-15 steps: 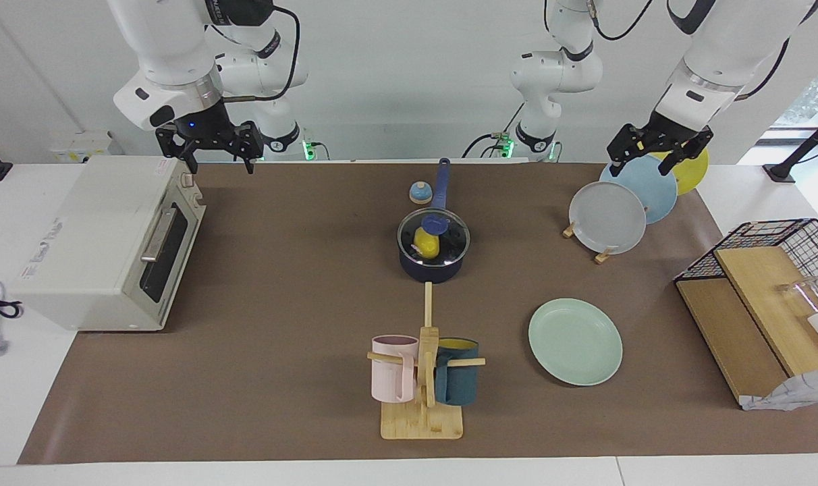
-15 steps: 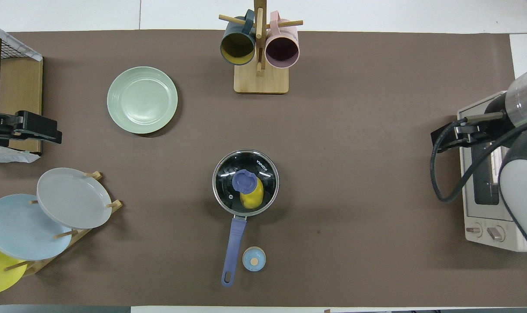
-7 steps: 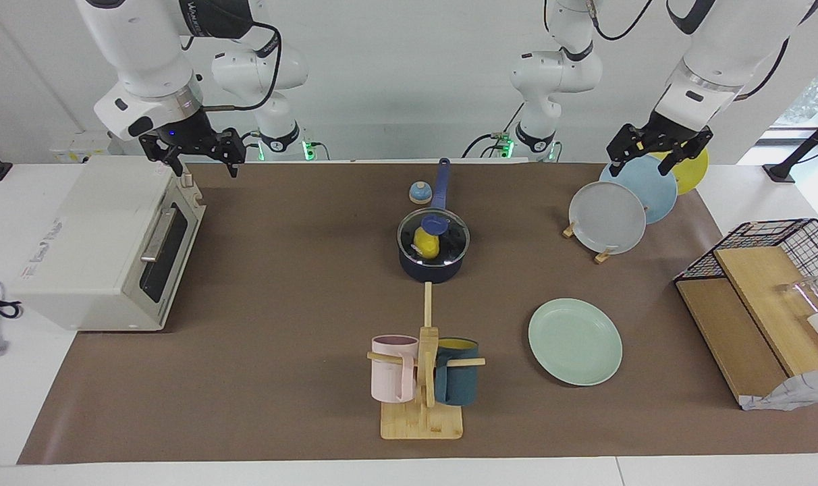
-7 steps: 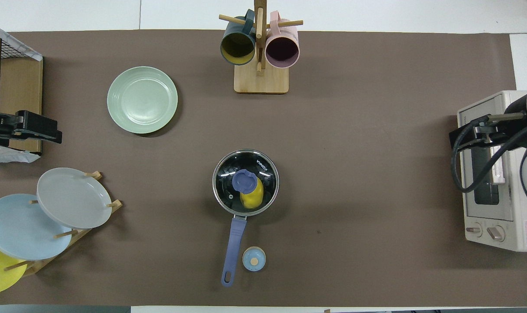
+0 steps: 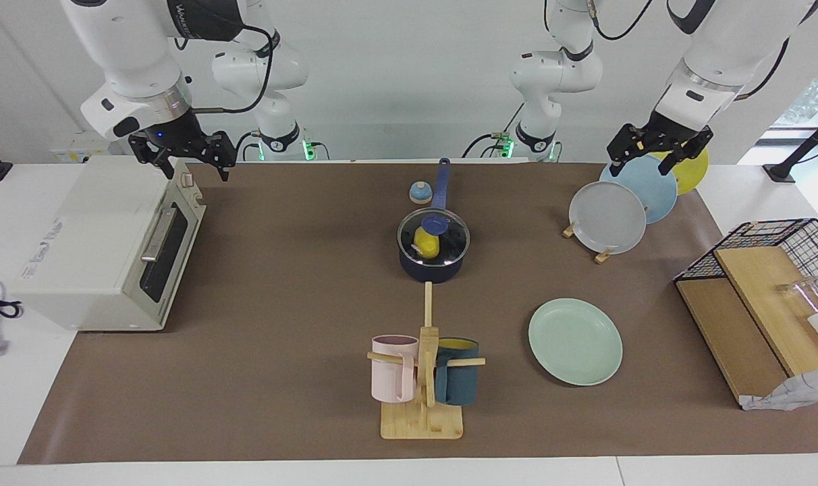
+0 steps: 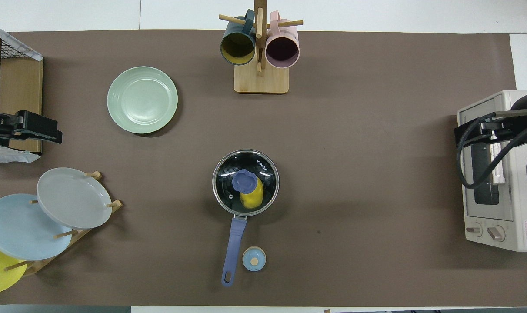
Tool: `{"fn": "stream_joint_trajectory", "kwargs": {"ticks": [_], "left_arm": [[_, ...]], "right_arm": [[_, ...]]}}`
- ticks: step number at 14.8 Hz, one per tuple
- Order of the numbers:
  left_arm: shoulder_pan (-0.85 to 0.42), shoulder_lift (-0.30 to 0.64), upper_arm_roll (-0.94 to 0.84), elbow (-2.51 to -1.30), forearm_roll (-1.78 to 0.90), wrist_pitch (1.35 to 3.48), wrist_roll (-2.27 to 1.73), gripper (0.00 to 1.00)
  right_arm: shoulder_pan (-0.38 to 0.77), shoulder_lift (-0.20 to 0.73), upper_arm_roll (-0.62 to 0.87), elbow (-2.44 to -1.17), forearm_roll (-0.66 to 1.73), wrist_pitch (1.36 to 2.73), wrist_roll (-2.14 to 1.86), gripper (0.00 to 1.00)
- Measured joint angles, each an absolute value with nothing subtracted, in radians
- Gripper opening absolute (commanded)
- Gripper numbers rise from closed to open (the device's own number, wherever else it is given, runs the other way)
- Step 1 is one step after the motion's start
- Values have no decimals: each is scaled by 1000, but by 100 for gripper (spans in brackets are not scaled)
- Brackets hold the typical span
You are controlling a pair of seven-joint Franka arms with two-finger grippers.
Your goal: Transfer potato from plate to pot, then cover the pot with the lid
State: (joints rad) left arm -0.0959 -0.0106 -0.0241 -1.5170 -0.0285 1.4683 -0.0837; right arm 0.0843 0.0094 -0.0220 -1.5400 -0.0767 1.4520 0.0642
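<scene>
The navy pot (image 5: pixel 430 271) stands mid-table, its blue handle (image 6: pixel 234 243) pointing toward the robots. The clear glass lid (image 5: pixel 455 237) with its blue knob sits on the pot; it also shows in the overhead view (image 6: pixel 263 167). The yellow potato (image 5: pixel 426 244) lies inside the pot under the lid (image 6: pixel 252 199). The mint-green plate (image 5: pixel 575 341) lies bare on the mat (image 6: pixel 142 99), farther from the robots than the pot. My right gripper (image 5: pixel 193 169) is open and empty in the air over the toaster oven (image 6: pixel 481 130). My left gripper (image 5: pixel 642 165) is open and empty near the plate rack (image 6: pixel 28 130).
A toaster oven (image 5: pixel 105 243) stands at the right arm's end. A rack with grey, light blue and yellow plates (image 5: pixel 608 216) and a wire basket with boards (image 5: pixel 767 297) are at the left arm's end. A mug tree (image 5: pixel 424 378) stands farther out. A small bell (image 5: pixel 420 193) sits beside the pot handle.
My right gripper has moved toward the right arm's end of the table, coming over the toaster oven's top. The left arm, pot, lid and plate have not moved.
</scene>
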Motion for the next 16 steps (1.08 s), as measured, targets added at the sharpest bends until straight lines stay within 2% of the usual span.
{"fn": "stream_joint_trajectory", "kwargs": {"ticks": [6, 16], "left_arm": [[-96, -11, -25, -1517, -28, 1468, -84, 100], [-96, -11, -25, -1517, -28, 1468, -84, 100]], "right_arm": [[45, 9, -24, -1543, -75, 1475, 64, 100], [45, 9, -22, -1544, -54, 1475, 27, 100]]}}
